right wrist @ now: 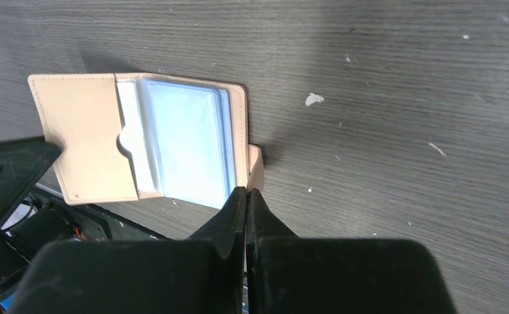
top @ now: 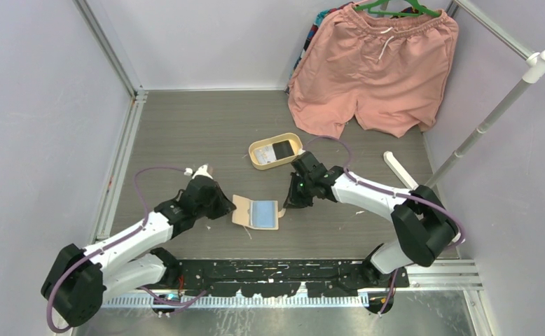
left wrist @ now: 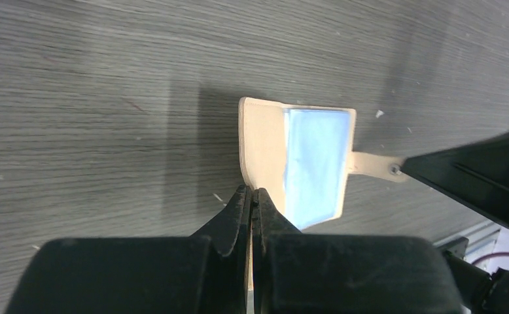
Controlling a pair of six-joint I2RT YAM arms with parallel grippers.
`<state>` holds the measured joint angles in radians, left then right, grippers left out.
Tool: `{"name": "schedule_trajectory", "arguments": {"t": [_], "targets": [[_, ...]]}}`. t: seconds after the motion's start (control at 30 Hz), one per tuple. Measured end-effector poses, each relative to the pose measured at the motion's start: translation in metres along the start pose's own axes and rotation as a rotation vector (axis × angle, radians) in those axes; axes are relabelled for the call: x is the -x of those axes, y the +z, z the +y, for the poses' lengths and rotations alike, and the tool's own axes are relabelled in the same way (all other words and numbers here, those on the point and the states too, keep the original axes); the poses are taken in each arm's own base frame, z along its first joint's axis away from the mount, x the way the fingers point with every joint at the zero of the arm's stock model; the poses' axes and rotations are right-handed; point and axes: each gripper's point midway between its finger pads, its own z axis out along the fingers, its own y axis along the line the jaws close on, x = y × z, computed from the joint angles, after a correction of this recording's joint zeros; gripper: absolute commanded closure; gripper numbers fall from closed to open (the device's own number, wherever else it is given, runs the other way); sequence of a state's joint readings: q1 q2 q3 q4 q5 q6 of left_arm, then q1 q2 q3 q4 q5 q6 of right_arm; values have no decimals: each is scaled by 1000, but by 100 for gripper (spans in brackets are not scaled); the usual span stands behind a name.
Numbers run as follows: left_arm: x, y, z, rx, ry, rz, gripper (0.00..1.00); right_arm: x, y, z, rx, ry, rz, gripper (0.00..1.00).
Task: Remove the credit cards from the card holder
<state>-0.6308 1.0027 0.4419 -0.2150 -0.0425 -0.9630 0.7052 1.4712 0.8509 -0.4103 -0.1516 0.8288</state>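
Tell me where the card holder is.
Top view: the card holder is held open above the table, between the left gripper and right gripper, just below the tray.

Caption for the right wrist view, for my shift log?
Open card holder held above the table, right gripper pinching its snap tab.

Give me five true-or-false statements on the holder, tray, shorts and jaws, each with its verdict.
1. The holder is held open above the table. True.
2. The tray is empty. False: a dark and white card lies in it.
3. The left jaws stand wide open. False: they are shut on the holder's edge.
4. The shorts hang on a hanger at the back. True.
5. The holder sits inside the tray. False: it is held above the table, apart from the tray.
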Motion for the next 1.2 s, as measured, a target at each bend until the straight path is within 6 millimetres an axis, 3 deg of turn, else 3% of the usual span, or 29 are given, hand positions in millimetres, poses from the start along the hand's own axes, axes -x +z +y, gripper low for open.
{"name": "schedule_trajectory", "arguments": {"t": [0.13,0.3,0.53,0.7,0.87,1.03,1.2], "targets": [[-3,-5,-15,-32,19,9,100,1,6,3,11,8,3,99],[-21,2,-24,-31,44,55,100,3,13,7,31,16,5,99],[-43,13,-47,-51,82,102,88,5,15,11,53,18,-7,99],[-24,5,-94,-158,83,46,76,1,19,6,48,35,-1,99],[-8,0,-121,-222,71,4,68,-1,19,3,58,51,-18,99],[-11,11,-124,-214,75,13,66,-3,10,-8,67,89,-57,99],[-9,14,-107,-145,106,1,53,6,-7,-15,95,119,-113,99]]}}
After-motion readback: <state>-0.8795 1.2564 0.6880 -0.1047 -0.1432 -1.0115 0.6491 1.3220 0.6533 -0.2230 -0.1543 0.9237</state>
